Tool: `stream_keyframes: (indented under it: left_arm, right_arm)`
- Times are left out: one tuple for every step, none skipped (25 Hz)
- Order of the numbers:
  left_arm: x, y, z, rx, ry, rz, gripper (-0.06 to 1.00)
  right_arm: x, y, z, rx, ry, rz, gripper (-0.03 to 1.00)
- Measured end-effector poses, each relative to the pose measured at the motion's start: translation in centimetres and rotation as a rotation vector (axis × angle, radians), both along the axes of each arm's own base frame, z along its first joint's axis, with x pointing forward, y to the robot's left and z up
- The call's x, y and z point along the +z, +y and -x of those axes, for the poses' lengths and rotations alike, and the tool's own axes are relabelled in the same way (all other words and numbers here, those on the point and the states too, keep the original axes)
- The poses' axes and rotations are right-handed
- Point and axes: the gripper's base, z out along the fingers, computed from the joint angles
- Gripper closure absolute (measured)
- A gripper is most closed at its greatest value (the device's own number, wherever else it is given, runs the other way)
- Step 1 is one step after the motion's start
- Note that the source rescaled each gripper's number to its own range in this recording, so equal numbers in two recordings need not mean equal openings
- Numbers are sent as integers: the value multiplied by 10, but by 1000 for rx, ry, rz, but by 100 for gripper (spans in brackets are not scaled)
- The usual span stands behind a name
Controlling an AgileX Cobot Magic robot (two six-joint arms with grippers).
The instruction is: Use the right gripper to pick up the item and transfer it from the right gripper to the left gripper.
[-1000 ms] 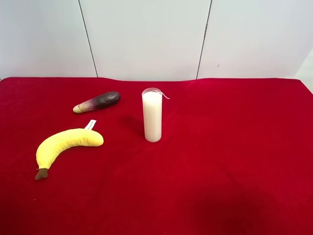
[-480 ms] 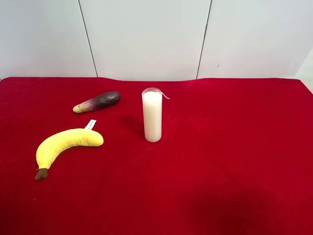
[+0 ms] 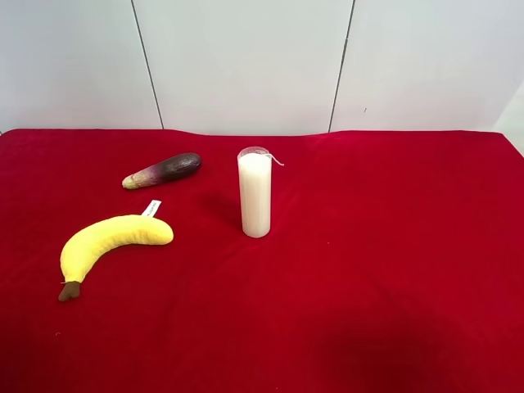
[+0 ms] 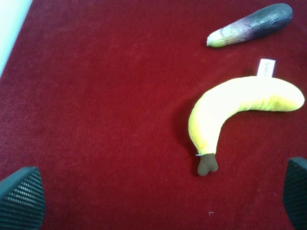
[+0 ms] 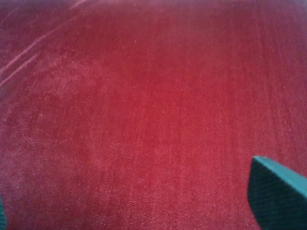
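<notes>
The yellow plush banana (image 3: 110,243) lies on the red cloth at the exterior high view's left, brown stem toward the front, white tag at its far end. It also shows in the left wrist view (image 4: 235,105). My left gripper (image 4: 158,199) is open and empty, its ridged fingertips (image 4: 21,199) wide apart, the banana lying beyond them and apart from them. My right gripper (image 5: 139,208) is open and empty over bare red cloth, one fingertip (image 5: 278,194) showing at the frame's edge. Neither arm shows in the exterior high view.
A dark purple eggplant (image 3: 162,170) lies behind the banana, also in the left wrist view (image 4: 252,25). A tall white candle (image 3: 255,192) stands upright near the middle of the red cloth (image 3: 385,246). A white wall runs behind the table.
</notes>
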Motion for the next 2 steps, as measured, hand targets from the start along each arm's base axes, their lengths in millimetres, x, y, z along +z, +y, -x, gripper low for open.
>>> stream_keyframes:
  left_arm:
    - [0, 0, 0, 0, 0, 0, -5]
    - [0, 0, 0, 0, 0, 0, -5]
  right_arm:
    - [0, 0, 0, 0, 0, 0, -3]
    - [0, 0, 0, 0, 0, 0, -3]
